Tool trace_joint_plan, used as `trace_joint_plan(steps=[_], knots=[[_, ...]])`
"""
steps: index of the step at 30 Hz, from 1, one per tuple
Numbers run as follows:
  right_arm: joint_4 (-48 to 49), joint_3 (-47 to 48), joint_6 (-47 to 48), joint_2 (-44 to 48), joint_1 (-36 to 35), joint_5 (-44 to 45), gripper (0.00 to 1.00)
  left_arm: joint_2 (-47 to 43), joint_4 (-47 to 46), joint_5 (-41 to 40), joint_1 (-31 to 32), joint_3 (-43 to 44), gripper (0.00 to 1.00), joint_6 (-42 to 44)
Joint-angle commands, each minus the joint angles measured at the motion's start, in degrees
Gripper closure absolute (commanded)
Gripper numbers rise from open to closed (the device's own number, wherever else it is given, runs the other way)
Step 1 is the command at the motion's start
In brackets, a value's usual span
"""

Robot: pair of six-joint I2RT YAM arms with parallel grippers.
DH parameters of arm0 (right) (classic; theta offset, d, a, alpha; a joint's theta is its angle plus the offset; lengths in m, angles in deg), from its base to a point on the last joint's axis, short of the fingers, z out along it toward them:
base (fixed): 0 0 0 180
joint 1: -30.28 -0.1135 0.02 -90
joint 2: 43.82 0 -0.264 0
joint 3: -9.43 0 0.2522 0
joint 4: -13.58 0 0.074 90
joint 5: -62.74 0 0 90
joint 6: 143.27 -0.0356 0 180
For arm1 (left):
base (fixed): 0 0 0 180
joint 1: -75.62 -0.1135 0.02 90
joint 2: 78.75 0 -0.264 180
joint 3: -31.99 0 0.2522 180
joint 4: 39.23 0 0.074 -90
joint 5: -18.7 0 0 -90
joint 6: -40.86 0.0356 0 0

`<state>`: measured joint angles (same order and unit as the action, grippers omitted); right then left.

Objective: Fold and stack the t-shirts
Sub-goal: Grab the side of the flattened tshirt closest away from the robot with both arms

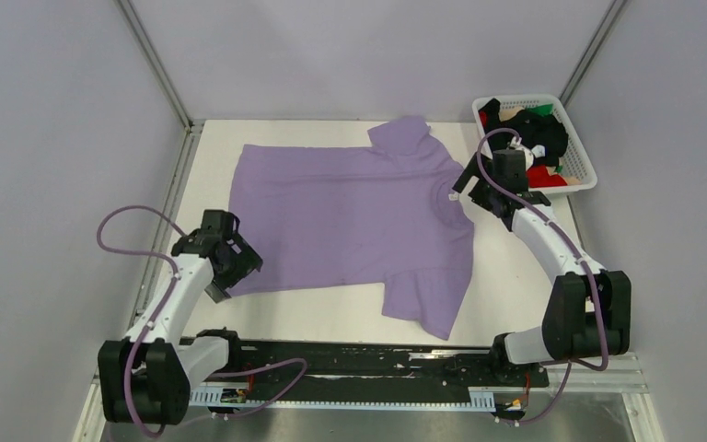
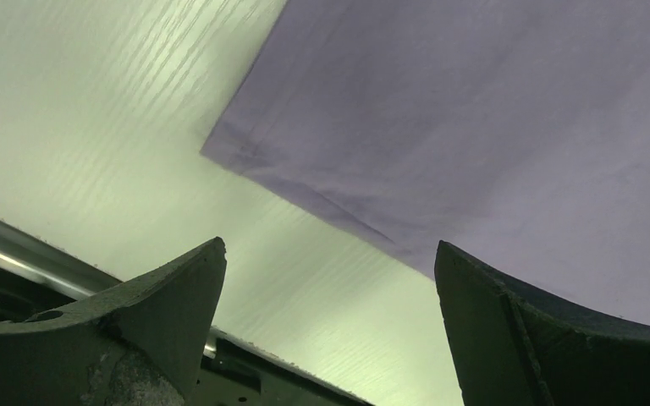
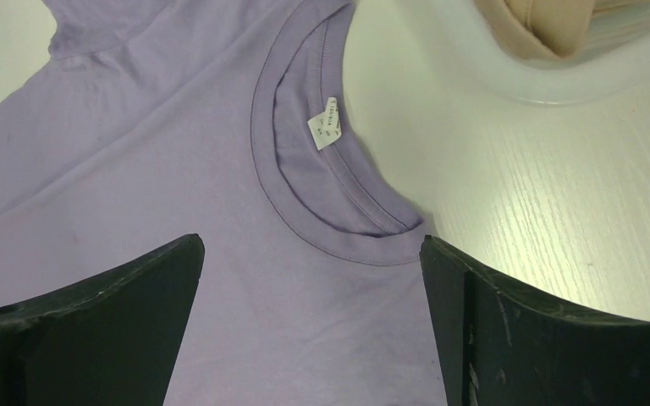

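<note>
Left claw point(image 1: 232, 264) hangs with its jaws apart over the near-left part of the counter point(image 1: 515, 285), just above the hem corner point(image 2: 220, 148) of the lavender t-shirt point(image 1: 350, 212). In the left wrist view that corner lies flat on the bare wood between and ahead of the fingers, and nothing is held.

The shirt lies spread sideways across the middle of the counter: hem toward the left edge, collar point(image 3: 338, 230) toward the right edge, one sleeve toward the near edge and the other toward the far edge.

Farther back, the right claw point(image 1: 471, 184) also stands spread and empty, poised over the collar, with the white neck label point(image 3: 326, 127) in plain sight ahead of it.

At the far-right corner sits the white basket point(image 1: 578, 138), with black, red and beige shirts point(image 1: 548, 138) bundled inside, unfolded.

I judge this to be the start of the first fold, the garment laid out but not yet gripped. The next move calls for each claw to drop to the cloth and pinch an edge, catching both layers without dragging or bunching the fabric.
</note>
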<state>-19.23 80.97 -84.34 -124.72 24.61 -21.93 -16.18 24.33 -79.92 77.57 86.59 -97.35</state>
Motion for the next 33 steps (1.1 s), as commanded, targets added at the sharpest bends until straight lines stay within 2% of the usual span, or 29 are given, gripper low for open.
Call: trace_joint_plan(steps=[1, 5, 9, 15, 21, 27, 33], knots=[[4.6, 0.0, -1.0, 0.9, 0.3, -2.7, 0.00, -6.1, 0.4, 0.2, 0.1, -3.9, 0.00, -9.0], [4.6, -0.2, -0.3, 0.4, 0.4, -2.3, 0.00, -8.1, -0.1, -1.2, 0.1, -7.2, 0.00, -14.1], [4.6, -0.2, -0.1, 0.4, 0.8, -2.2, 0.00, -8.3, -5.4, -2.1, 0.2, -11.1, 0.00, -17.4], [4.6, -0.6, 0.4, 0.8, 1.2, -1.6, 0.00, -3.7, -13.4, -4.1, 0.2, -13.6, 0.04, -20.7], [4.6, -0.6, 0.5, 1.1, 1.4, -0.8, 0.00, 4.2, -19.7, -7.6, 0.1, -12.3, 0.23, -24.2], [3.7, -1.0, 1.1, 1.9, 1.4, 1.3, 0.00, 9.5, -19.0, -9.7, 0.0, -10.0, 0.47, -25.2], [2.8, -0.4, 1.4, 0.6, 1.6, 2.8, 0.00, 11.0, -18.2, -9.3, 0.1, -9.7, 0.59, -26.1]])
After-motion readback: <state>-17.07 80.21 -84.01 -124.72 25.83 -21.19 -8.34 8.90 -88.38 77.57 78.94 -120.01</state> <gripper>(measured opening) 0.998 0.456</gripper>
